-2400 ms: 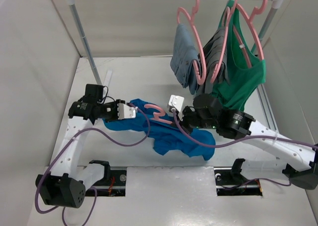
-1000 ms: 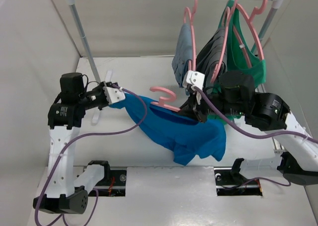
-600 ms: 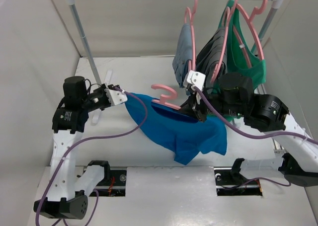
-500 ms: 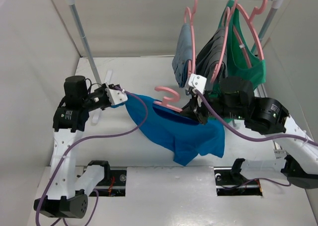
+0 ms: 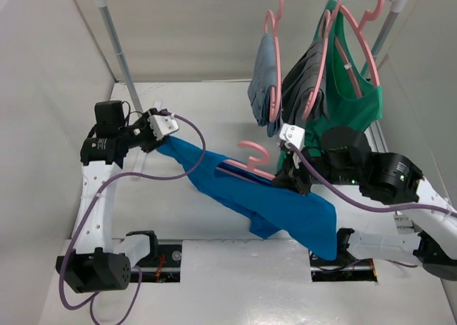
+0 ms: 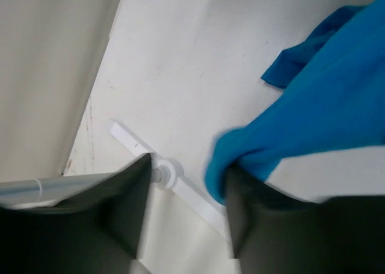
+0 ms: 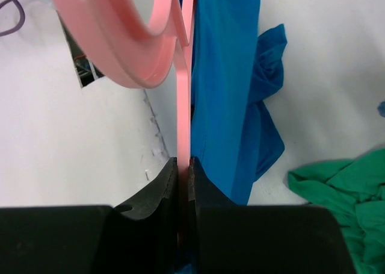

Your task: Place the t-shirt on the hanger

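Right end effector (image 5: pixel 287 179) clamped on hanger (image 5: pixel 255 172); wrist view shows thin pink bar pinched between both fingers (image 7: pixel 157 193). Hanger held off tabletop (image 5: pixel 214 103), over centre, bar running along top edge of t-shirt (image 5: pixel 275 205). T-shirt pulled into diagonal band from near left edge across centre, low end hanging by near edge, right side. Left end effector (image 5: pixel 158 137) at cloth's upper left end. In wrist view its fingers (image 6: pixel 123 214) look apart, with cloth bunched at one. Real pinch or not: cannot tell.
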`<state>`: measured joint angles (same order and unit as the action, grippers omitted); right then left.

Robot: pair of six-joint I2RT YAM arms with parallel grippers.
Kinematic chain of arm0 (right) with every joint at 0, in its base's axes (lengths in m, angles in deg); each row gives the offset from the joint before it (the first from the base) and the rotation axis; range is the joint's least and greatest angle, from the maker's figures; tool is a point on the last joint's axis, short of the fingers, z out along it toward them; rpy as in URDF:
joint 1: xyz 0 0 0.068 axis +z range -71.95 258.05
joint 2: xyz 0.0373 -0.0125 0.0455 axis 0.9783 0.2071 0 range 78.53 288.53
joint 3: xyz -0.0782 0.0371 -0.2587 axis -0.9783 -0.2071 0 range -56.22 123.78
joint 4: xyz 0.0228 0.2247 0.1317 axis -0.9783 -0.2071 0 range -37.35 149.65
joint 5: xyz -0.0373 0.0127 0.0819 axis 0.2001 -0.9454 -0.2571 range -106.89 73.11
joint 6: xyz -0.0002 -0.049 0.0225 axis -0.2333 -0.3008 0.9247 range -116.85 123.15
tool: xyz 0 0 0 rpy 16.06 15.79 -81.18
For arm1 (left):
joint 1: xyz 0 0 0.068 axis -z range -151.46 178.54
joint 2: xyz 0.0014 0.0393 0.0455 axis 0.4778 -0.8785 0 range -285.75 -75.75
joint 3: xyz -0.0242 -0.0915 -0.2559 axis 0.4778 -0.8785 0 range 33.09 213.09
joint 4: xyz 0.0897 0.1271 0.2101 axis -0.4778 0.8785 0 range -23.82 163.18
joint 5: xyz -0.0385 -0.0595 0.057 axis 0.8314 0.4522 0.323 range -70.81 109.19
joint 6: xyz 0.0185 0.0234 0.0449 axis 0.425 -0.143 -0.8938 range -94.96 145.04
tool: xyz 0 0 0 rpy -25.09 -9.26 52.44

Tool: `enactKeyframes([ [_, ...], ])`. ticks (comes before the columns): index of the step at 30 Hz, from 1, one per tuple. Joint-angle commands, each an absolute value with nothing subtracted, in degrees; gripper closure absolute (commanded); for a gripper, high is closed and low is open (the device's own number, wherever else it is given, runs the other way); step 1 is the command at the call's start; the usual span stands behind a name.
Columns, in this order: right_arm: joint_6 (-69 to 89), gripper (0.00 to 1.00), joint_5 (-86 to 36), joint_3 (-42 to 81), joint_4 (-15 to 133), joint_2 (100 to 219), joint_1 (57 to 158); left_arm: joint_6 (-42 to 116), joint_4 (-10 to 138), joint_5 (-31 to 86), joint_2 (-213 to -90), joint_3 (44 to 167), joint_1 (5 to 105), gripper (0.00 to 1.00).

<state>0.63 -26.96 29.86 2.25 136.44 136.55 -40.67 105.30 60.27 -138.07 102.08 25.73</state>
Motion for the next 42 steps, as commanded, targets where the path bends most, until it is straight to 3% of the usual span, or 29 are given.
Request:
enactKeyframes([
  [1, 1.30, 1.00, -31.13, 30.17, 6.73, 136.45, 137.02, -43.16, 106.09, 61.81, -136.49, 101.29, 24.76, 0.49],
  [3, 1.30, 1.00, -31.74, 30.87, 7.97, 136.98, 137.02, -43.16, 106.70, 64.18, -135.70, 100.50, 24.76, 0.25],
  [6, 1.30, 1.00, -32.27, 32.54, 9.90, 138.65, 137.02, -40.62, 106.18, 66.99, -133.50, 99.98, 24.76, 0.06],
  [10, 4.72, 1.00, -33.58, 36.93, 12.45, 141.37, 137.02, -29.22, 98.30, 66.57, -130.42, 101.99, 24.76, 0.00],
  [12, 6.83, 1.00, -32.81, 39.48, 13.77, 142.51, 138.07, -17.01, 92.58, 64.29, -127.45, 102.00, 24.76, 0.00],
  [17, 10.26, 1.00, -20.34, 41.95, 14.04, 144.44, 140.80, 5.59, 72.46, 44.44, -120.84, 94.71, 24.76, 0.00],
  [26, 13.43, 1.00, -13.11, 45.28, 14.30, 149.72, 140.80, 11.42, 73.13, 28.86, -120.75, 92.94, 24.76, 0.00],
  [33, 13.96, 1.00, -6.88, 49.59, 15.61, 152.36, 140.80, 9.40, 74.01, 45.26, -118.21, 93.65, 24.76, 0.00],
  [42, 14.49, 1.00, -1.69, 59.87, 21.95, 159.82, 140.80, 9.93, 73.21, 47.22, -116.36, 90.84, 24.76, 0.00],
])
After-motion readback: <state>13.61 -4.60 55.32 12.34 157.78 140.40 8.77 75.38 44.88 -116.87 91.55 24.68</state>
